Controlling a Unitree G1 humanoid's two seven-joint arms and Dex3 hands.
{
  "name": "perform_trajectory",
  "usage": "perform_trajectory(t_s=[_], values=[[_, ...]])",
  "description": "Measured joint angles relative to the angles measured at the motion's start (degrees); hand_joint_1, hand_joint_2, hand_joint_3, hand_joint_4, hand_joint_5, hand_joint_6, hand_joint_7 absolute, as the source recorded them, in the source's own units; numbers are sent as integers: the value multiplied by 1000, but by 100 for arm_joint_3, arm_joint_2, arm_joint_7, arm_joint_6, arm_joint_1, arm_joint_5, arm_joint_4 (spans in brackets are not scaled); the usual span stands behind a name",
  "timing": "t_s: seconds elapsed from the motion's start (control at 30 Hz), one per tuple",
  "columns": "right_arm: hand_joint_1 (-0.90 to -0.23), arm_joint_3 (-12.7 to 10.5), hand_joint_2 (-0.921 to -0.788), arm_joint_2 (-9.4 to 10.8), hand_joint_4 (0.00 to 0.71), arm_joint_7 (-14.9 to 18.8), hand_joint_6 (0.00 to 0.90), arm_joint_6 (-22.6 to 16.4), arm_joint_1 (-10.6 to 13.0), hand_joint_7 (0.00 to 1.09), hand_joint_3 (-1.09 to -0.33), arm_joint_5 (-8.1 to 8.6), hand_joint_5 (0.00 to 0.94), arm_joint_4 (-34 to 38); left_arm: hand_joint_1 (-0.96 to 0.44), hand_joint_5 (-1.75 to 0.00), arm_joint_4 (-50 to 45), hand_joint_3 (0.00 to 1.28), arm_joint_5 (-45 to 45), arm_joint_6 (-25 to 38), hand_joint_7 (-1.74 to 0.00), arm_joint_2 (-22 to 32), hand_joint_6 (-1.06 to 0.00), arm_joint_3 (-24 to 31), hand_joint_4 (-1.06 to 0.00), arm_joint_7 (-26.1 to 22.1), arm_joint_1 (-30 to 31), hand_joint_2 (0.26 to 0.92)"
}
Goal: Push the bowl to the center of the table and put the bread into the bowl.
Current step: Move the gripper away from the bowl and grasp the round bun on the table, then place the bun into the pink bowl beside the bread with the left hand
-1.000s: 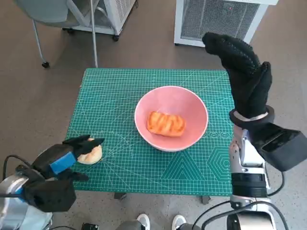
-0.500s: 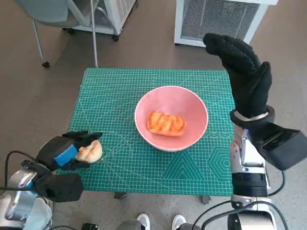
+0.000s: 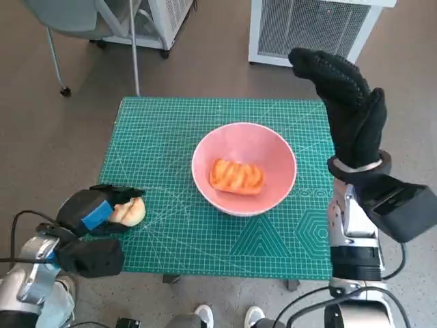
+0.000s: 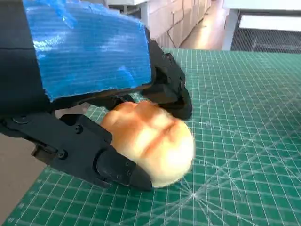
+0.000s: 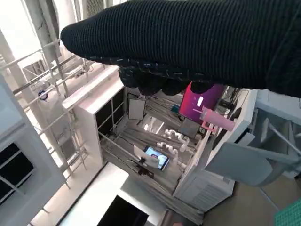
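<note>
A pink bowl (image 3: 272,149) stands near the middle of the green cutting mat (image 3: 164,137), with a glazed orange pastry (image 3: 236,176) lying inside it. A pale round bread roll (image 3: 130,212) (image 4: 153,141) lies at the mat's near left corner. My left hand (image 3: 92,212) (image 4: 94,80) closes round the roll, black fingers (image 4: 117,169) on both sides of it, and the roll still touches the mat. My right hand (image 3: 345,102) in its black glove (image 5: 197,42) is raised above the mat's right edge, fingers together, holding nothing.
A white slatted unit (image 3: 311,27) stands beyond the table's far edge. A grey chair (image 3: 75,20) and a white cabinet (image 3: 160,20) stand at the far left. Shoes (image 3: 229,316) show below the table's near edge.
My left hand has moved in over the roll and its fingers have closed round it. The roll stays at the near left corner. The right hand and the bowl have not moved.
</note>
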Motion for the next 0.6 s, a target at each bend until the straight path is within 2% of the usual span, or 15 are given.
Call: perform_trajectory(t_s=[0.3, 0.6], values=[[-749, 0, -921, -1, 263, 6, -1, -50, 0, 691, -886, 1, 11, 11, 0, -1177, 66, 122, -55, -122, -1269, 148, -529, -52, -682, -28, -47, 917], [-749, -3, -921, -1, 263, 19, -1, -77, -1, 694, -887, 4, 12, 67, 0, -1180, -89, 106, -353, -144, -1239, 193, -540, 41, -694, -320, -44, 920]])
